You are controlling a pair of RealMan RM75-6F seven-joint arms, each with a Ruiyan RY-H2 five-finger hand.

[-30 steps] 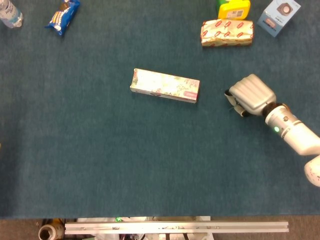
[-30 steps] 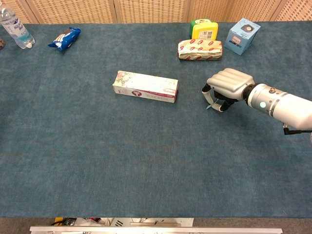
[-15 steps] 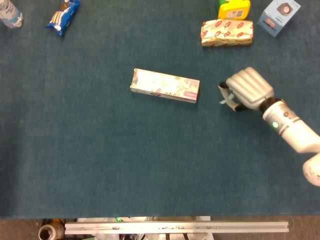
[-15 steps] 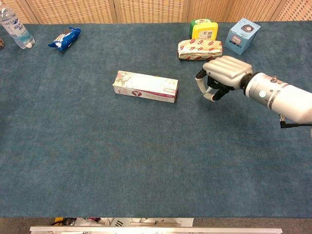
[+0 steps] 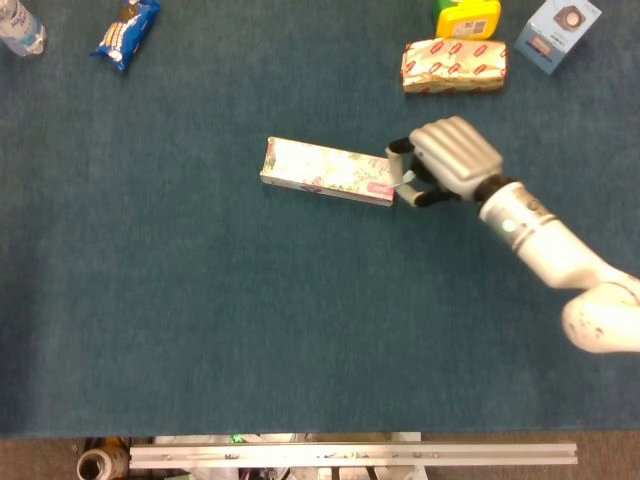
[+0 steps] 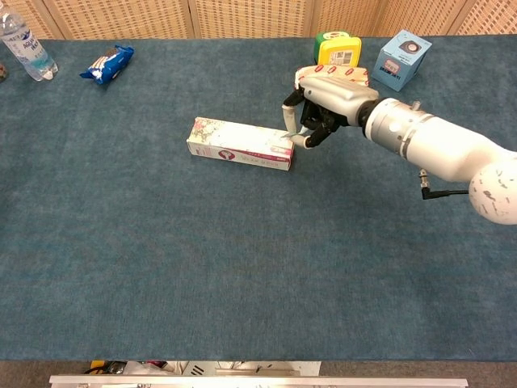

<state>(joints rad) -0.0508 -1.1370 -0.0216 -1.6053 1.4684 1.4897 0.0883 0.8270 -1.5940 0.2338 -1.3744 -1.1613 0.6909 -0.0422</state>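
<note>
- A long floral-printed box (image 5: 330, 172) lay flat near the middle of a table (image 5: 200, 320) covered in dark blue cloth.
- The right hand (image 5: 447, 160) was at the box's right end, palm down. Its fingers (image 5: 402, 170) were curled, their tips at or just touching that end; whether they gripped the box could not be told.
- The left hand did not show in either view.
- Along the far edge behind the hand lay a red-and-gold wrapped packet (image 5: 454, 64), a yellow container (image 5: 467, 17) and a pale blue box (image 5: 562, 32).
- Far left lay a blue snack packet (image 5: 126, 32) and a water bottle (image 5: 20, 27).
</note>
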